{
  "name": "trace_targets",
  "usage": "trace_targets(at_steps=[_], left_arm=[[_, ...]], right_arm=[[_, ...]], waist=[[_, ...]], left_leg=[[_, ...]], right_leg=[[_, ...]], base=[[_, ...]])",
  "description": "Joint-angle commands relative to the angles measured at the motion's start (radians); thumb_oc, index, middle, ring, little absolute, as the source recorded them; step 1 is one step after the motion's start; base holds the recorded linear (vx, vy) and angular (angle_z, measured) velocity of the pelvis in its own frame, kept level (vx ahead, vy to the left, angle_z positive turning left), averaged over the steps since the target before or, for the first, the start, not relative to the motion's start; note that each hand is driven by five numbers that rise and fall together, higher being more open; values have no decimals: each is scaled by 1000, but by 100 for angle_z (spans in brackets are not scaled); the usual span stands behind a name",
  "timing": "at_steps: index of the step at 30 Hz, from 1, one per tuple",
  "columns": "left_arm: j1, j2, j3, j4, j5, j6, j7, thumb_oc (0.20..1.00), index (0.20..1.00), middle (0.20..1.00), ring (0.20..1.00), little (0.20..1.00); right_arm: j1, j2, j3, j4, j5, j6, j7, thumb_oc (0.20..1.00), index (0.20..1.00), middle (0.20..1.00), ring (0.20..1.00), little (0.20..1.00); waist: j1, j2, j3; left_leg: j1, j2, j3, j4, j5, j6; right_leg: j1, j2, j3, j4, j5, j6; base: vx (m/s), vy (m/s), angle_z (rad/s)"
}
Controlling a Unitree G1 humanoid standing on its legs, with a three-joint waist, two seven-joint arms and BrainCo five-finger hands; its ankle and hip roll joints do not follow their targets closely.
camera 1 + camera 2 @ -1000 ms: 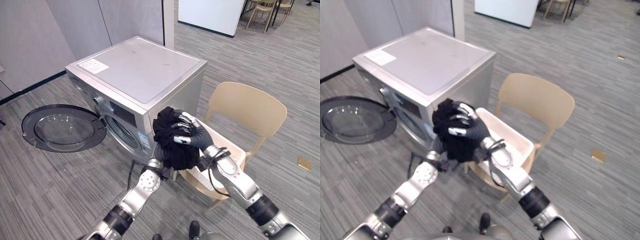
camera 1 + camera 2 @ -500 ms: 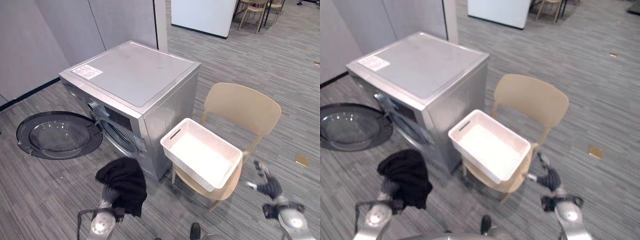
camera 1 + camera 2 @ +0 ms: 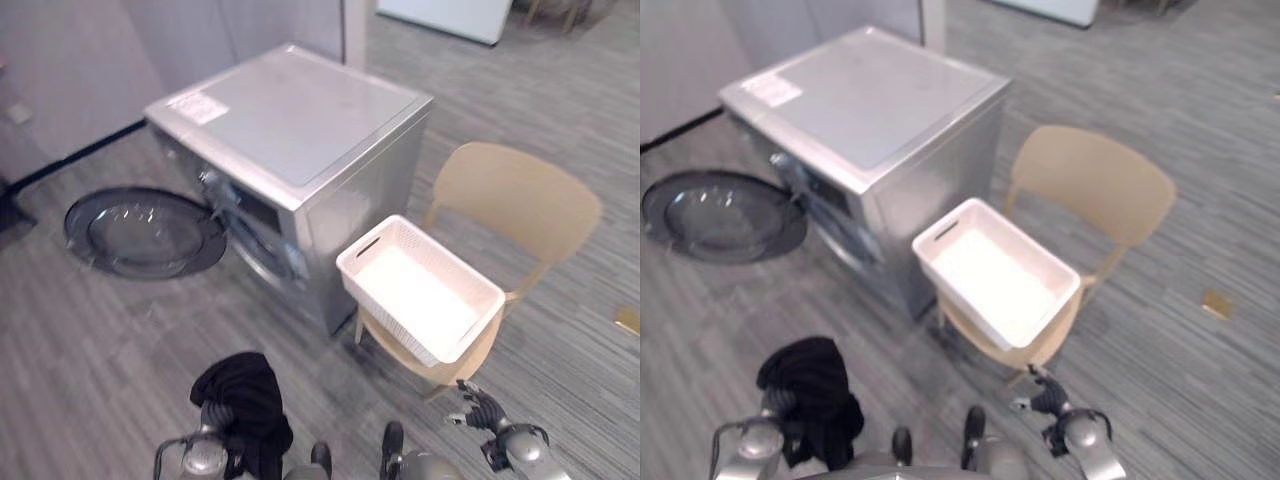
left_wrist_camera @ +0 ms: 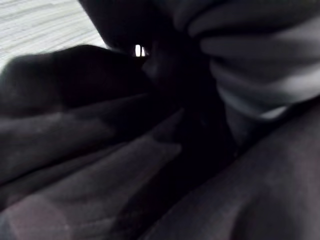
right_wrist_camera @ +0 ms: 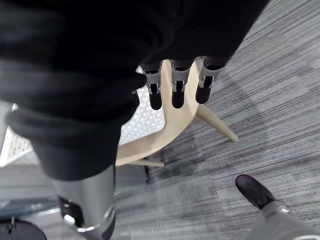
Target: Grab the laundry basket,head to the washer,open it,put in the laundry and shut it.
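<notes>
Lowered since a second ago, the black laundry [image 3: 243, 400] is now held by the robot's left side, clamped in the left hand [image 3: 212, 418] (fingers buried in cloth). The right hand [image 3: 478, 406] is held with fingers straight, beside the chair [image 3: 510, 215]. On its seat the white basket [image 3: 385, 238] stands empty, against the washer [image 3: 300, 140], whose door [image 3: 145, 232] is swung open.

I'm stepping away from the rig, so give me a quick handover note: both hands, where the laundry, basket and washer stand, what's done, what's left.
Left hand: low at the robot's left side, wrapped in the black laundry; fingers hidden by the cloth.
Right hand: low at the right side, fingers straight, holding nothing.
White laundry basket: empty, on the tan chair beside the washer.
Washer door: swung fully open.
Done: basket brought over, door opened, laundry lifted out.
Left: put the laundry into the drum, shut the door.
</notes>
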Motion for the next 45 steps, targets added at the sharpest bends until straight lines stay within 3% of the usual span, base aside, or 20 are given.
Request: trace_targets(at_steps=[1,7,9,13,16,17,18,19,22,25,27,29,31,32,33,35,36,37,40,45], left_arm=[[-3,56,15,-56,-46,-45,30,200,200,200,200,200],[-31,45,-24,-51,-28,-37,18,200,200,200,200,200],[-25,37,-39,-52,-24,-35,15,200,200,200,200,200],[-30,45,-49,-48,-20,-42,22,200,200,200,200,200],[-48,94,-44,-84,-38,-40,30,200,200,200,200,200],[-49,95,-43,-84,-38,-40,30,200,200,200,200,200],[-66,107,-48,-78,-41,-39,45,200,200,200,200,200],[-88,115,-63,-87,-45,-36,55,200,200,200,200,200],[-107,93,-80,-82,-62,-44,59,200,200,200,200,200],[-113,82,-88,-70,-62,-42,53,200,200,200,200,200],[-114,70,-97,-54,-45,-38,39,200,200,200,200,200],[-85,55,-105,-56,-14,-37,27,200,200,200,200,200],[-56,43,-100,-58,-11,-34,12,200,200,200,200,200],[-51,38,-101,-52,-8,-29,13,200,200,200,200,200],[-50,30,-108,-45,-13,-26,5,200,200,200,200,200],[-59,27,-112,-37,-11,-24,9,200,200,200,200,200],[-68,26,-117,-28,-5,-23,8,200,200,200,200,200],[-76,39,-126,-38,25,-20,5,200,200,200,200,200],[-73,41,-132,-39,28,-23,1,200,200,200,200,200],[-66,28,-162,-37,36,-25,-20,200,200,200,200,200]], right_arm=[[-24,29,26,-7,34,-23,-16,1000,1000,1000,1000,1000],[-38,46,68,21,-2,-10,-19,1000,1000,1000,1000,1000],[-56,57,90,31,-15,-10,-21,1000,1000,1000,1000,1000],[-110,86,133,44,-31,-14,-36,1000,1000,1000,1000,1000],[-180,105,171,22,-25,-18,-37,1000,1000,1000,1000,1000],[-183,106,171,23,-24,-18,-37,1000,1000,1000,1000,1000],[-199,110,175,19,-15,-19,-45,1000,1000,1000,1000,1000],[-198,103,161,-27,-3,-20,-56,1000,1000,1000,1000,1000],[-199,89,143,-42,28,-26,-75,1000,1000,1000,1000,1000],[-201,83,141,-34,27,-21,-76,1000,1000,1000,1000,1000],[-189,75,130,-27,10,-15,-73,1000,1000,1000,1000,1000],[-152,61,114,-27,-1,-16,-75,1000,1000,1000,1000,1000],[-129,50,96,-13,-8,-12,-73,1000,1000,1000,1000,1000],[-118,45,91,-13,-13,-12,-71,1000,1000,1000,1000,1000],[-107,33,73,4,-9,-2,-77,1000,1000,1000,1000,1000],[-105,32,64,12,1,-1,-84,1000,1000,1000,1000,1000],[-103,32,56,25,11,2,-88,1000,1000,1000,1000,1000],[-84,25,32,40,15,1,-97,1000,1000,1000,1000,1000],[-73,28,23,69,8,-2,-106,1000,1000,1000,1000,1000],[-58,44,1,107,4,-6,-102,1000,1000,1000,1000,1000]], waist=[[25,-75,5],[11,-60,-17],[6,-55,-30],[29,-92,-31],[71,-137,14],[73,-139,14],[79,-142,30],[64,-143,48],[33,-138,52],[20,-136,53],[5,-138,48],[-22,-135,28],[-35,-125,3],[-42,-121,0],[-47,-131,4],[-46,-140,8],[-46,-148,9],[-37,-148,14],[-22,-132,21],[-38,-115,-15]], left_leg=[[-89,-27,68,48,-3,-22],[-62,62,248,-94,43,-30],[-46,53,229,-112,46,-30],[-58,24,188,-63,6,-11],[-68,-15,117,-9,-49,39],[-70,-16,119,-8,-50,40],[-76,-18,114,6,-57,51],[-76,-21,94,-17,-31,62],[-25,-53,65,-56,-44,60],[9,-75,44,-71,-58,60],[60,-104,14,-61,-99,59],[96,-132,-26,12,-175,62],[102,-127,-11,90,-209,31],[84,-108,7,175,-190,6],[10,-71,28,326,-121,-15],[-36,-65,35,356,-122,-6],[-76,-64,41,346,-135,5],[-146,-69,-7,198,-74,3],[-180,-74,-129,73,33,-23],[-118,-87,-162,11,25,-3]], right_leg=[[128,-76,-8,-85,-91,101],[167,-123,-148,-107,-98,133],[186,-125,-154,-112,-101,136],[195,-147,-123,-94,-106,147],[96,-180,-42,146,-76,168],[91,-183,-39,151,-78,170],[51,-179,-16,207,-54,182],[-49,-100,62,258,-57,160],[-83,-39,105,134,-62,137],[-110,-31,97,43,-17,142],[-154,-43,68,-23,27,161],[-89,-26,113,-54,23,140],[-45,-26,116,-56,16,126],[-15,-23,114,-63,9,113],[34,-21,116,-81,-12,90],[54,-22,118,-92,-22,83],[68,-24,123,-102,-26,82],[95,-10,153,-109,-50,86],[126,27,231,-86,-85,76],[153,26,308,-57,-113,90]], base=[[-17,18,64],[119,118,123],[263,225,132],[190,149,13],[186,196,-19],[66,138,1],[33,79,-9],[34,73,-12],[237,65,40],[298,-18,38],[392,-95,43],[515,-150,83],[412,-107,112],[318,-150,63],[221,-128,32],[134,-102,21],[352,-51,0],[388,17,-19],[309,122,-71],[310,192,-96]])
